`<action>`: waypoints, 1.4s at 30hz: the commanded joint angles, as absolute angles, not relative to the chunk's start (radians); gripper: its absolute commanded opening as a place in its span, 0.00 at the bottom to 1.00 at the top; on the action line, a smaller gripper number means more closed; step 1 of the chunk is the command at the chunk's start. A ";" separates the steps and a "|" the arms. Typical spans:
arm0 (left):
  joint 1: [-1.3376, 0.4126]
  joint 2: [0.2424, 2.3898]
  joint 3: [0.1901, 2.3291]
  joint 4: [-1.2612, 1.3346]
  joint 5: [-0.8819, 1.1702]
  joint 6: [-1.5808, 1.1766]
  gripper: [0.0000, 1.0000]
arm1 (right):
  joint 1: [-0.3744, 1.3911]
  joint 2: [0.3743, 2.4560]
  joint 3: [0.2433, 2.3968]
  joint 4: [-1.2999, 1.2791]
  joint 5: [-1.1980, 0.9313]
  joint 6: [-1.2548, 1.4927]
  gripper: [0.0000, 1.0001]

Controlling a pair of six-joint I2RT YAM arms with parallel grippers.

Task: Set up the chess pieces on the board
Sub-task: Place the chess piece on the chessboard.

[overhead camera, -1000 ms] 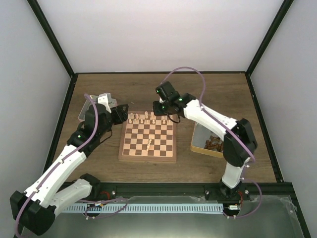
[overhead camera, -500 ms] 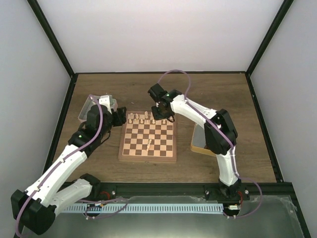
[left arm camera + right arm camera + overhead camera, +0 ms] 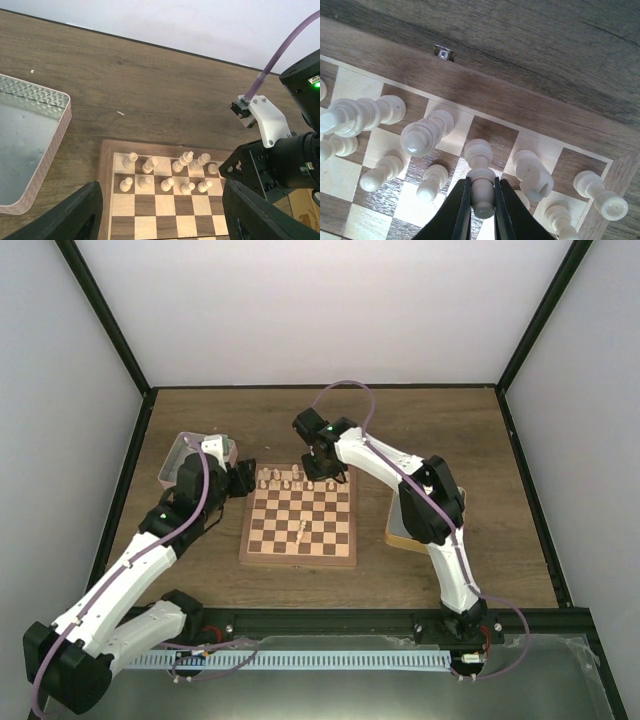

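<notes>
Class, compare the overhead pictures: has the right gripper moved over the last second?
Yes. The right gripper has come down over the far row of the board.

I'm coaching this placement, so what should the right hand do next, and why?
Probably open the right hand and lift straight up: its chess piece looks upright on a back-row square of the board, with neighbours close beside it.

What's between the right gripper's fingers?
A pale chess piece, pinched by the right gripper at the board edge rows; the right wrist view shows it.
</notes>
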State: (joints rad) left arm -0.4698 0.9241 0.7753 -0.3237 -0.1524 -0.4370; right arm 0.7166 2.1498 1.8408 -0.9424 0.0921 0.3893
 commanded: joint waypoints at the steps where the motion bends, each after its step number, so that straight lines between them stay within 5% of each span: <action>1: -0.464 0.914 0.762 -0.307 -0.146 -0.429 0.68 | 0.716 2.178 1.907 -0.993 0.120 0.380 0.08; 16: -0.463 0.918 0.754 -0.299 -0.135 -0.437 0.68 | 0.721 2.186 1.941 -1.003 0.132 0.376 0.19; 42: -0.460 0.920 0.745 -0.293 -0.130 -0.441 0.68 | 0.724 2.163 1.877 -0.887 0.155 0.400 0.12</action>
State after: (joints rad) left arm -0.4675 0.9245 0.7551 -0.3229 -0.1368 -0.4412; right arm 0.7189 2.1830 1.8942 -0.9436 0.1284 0.3832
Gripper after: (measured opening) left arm 0.679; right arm 0.120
